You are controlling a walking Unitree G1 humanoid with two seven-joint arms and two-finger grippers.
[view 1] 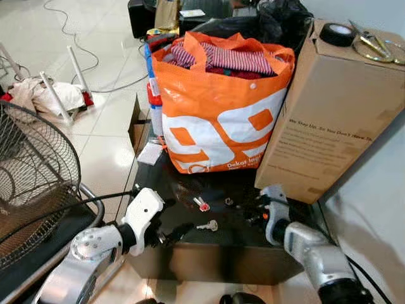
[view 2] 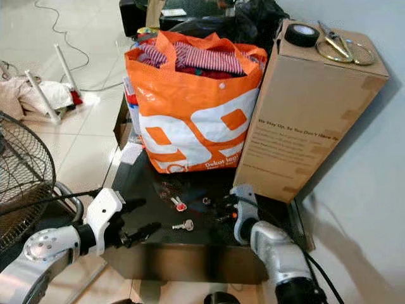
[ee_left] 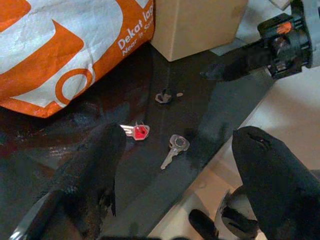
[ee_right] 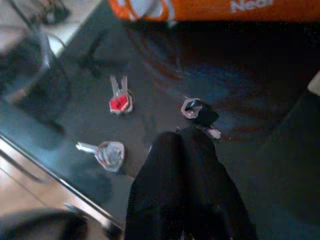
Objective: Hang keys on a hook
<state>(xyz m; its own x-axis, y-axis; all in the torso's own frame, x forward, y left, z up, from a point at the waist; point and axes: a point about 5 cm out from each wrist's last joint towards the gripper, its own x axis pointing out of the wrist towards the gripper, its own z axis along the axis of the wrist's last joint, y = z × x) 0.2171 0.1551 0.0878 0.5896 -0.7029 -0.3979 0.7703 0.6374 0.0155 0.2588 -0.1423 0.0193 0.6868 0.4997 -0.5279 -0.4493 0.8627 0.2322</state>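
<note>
Both grippers hover empty over the dark bench (view 1: 190, 250): left gripper (view 1: 169, 235) spread wide, right gripper (view 1: 254, 212) pressed together. Pickup is the step in hand, I judge; the silver key (view 1: 208, 225) lies at the left gripper's two o'clock, the red-tagged key (view 1: 202, 204) beyond.

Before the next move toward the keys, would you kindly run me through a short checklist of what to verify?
1. Red-headed key lies free on the glossy black table: ok.
2. Plain silver key lies apart from it, near the table's front edge: ok.
3. Left tool open, by the front edge beside the silver key: ok.
4. Right tool fingers together over the small black-headed key, holding nothing: ok.
5. Hook to hang the keys on located: cannot tell.
6. Orange-and-white fabric bag stands behind the keys, not on them: ok.
</note>
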